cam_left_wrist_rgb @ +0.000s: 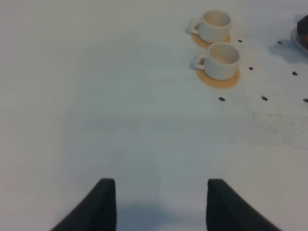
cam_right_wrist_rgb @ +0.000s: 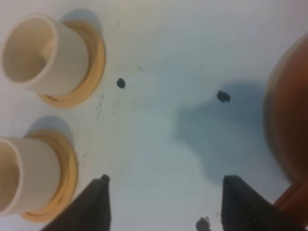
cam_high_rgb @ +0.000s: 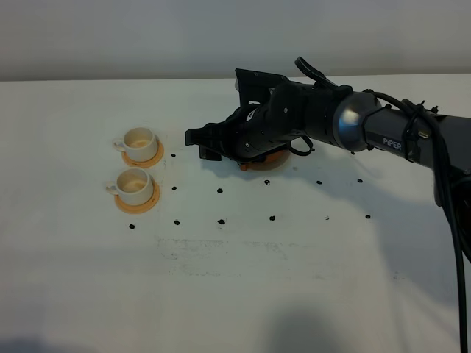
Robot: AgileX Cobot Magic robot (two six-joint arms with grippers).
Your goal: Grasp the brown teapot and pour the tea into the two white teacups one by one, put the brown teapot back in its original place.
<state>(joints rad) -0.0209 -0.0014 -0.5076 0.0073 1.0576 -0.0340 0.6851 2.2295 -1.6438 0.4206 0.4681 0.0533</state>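
The brown teapot (cam_high_rgb: 268, 159) sits on the table at centre, mostly hidden beneath my right arm. In the right wrist view its round reddish-brown body (cam_right_wrist_rgb: 288, 110) fills one edge, outside the fingers. My right gripper (cam_high_rgb: 199, 145) (cam_right_wrist_rgb: 167, 179) is open and empty, low over the table between the teapot and the cups. The two white teacups, far one (cam_high_rgb: 138, 140) (cam_left_wrist_rgb: 215, 25) (cam_right_wrist_rgb: 41, 53) and near one (cam_high_rgb: 134, 184) (cam_left_wrist_rgb: 222, 58) (cam_right_wrist_rgb: 19, 175), stand upright at the left. My left gripper (cam_left_wrist_rgb: 161, 183) hangs open over bare table, well away from them. The tea and the original place are hidden.
Each cup rests on a small orange-tan coaster (cam_high_rgb: 150, 157) (cam_high_rgb: 146, 201). Small black dot marks (cam_high_rgb: 220, 190) are scattered over the white tabletop (cam_high_rgb: 235, 279). The right arm's black cable (cam_high_rgb: 449, 191) runs along the right side. A grey wall (cam_high_rgb: 147, 37) backs the table.
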